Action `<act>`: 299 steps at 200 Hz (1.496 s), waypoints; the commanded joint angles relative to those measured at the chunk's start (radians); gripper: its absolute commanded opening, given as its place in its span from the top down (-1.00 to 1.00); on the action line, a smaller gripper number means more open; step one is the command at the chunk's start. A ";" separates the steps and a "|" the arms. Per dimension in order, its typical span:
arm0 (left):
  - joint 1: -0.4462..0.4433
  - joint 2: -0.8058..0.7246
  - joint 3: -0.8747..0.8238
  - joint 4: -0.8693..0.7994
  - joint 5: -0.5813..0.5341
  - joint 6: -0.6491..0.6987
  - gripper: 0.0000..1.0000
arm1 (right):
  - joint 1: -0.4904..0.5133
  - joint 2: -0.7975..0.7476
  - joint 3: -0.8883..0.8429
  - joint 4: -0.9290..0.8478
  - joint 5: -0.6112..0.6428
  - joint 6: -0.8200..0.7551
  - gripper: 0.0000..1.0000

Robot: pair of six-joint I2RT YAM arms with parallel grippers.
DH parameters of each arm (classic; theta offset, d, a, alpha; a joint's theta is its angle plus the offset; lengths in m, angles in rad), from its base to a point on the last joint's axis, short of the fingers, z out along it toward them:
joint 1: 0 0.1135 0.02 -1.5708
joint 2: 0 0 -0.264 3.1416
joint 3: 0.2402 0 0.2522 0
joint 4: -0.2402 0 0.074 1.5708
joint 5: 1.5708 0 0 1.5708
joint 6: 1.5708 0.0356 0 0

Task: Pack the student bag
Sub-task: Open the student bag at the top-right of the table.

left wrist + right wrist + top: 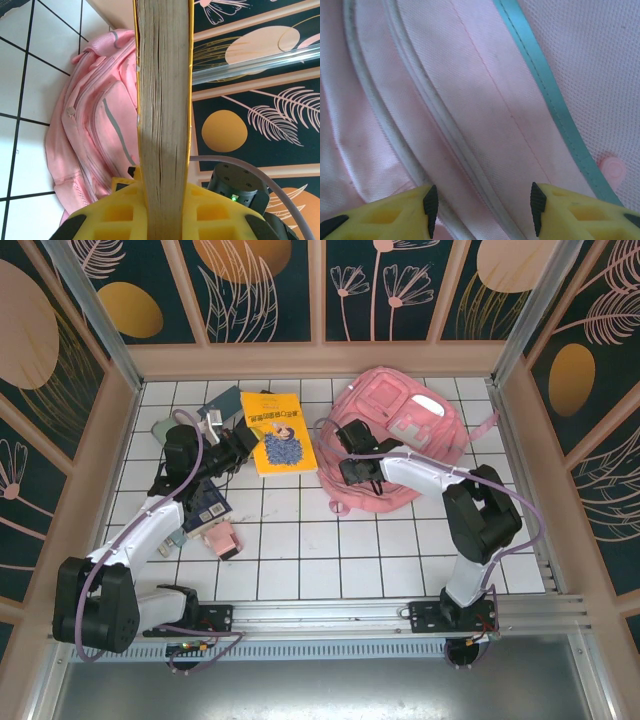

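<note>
Left tool (165, 202) is clamped hard on the yellow book (278, 435), whose page edge runs up between its yellow fingers (100, 222). The right tool (482, 210) stands with its jaws apart over pink fabric, white piping and a teal trim strip (552, 100), gripping nothing we can see.

By size, then. We find the student bag (440, 440) lying flat at the far right of the white-tiled worktop (300, 550), pockets up and close to the back wall. The right tool sits at its left edge. The yellow book is just left of the bag (it hangs clear of the tiles). Nearer us, under the left arm, lies a dark blue book (210, 505) with a small pink box (222, 538) just beside it.
</note>
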 commanded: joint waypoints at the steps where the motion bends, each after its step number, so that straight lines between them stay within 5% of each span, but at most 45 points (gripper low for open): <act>1: -0.001 -0.016 0.000 0.092 0.034 0.015 1.00 | -0.032 0.046 -0.024 -0.026 0.037 0.034 -0.09; 42: -0.001 -0.034 -0.011 0.078 0.029 0.026 1.00 | -0.051 0.065 -0.051 0.016 0.052 0.008 0.00; 84: -0.001 -0.038 -0.019 0.071 0.020 0.033 1.00 | -0.026 0.076 -0.021 0.022 0.033 0.027 1.00; 193: -0.001 -0.017 -0.038 -0.045 -0.138 0.121 1.00 | -0.082 0.012 0.455 -0.209 -0.275 0.208 1.00; 239: -0.018 0.055 -0.050 0.118 -0.101 0.045 1.00 | -0.146 -0.012 0.535 -0.192 -0.493 0.300 1.00; 299: -0.177 0.248 0.063 0.303 -0.156 -0.047 1.00 | -0.190 -0.038 0.567 -0.126 -0.646 0.439 1.00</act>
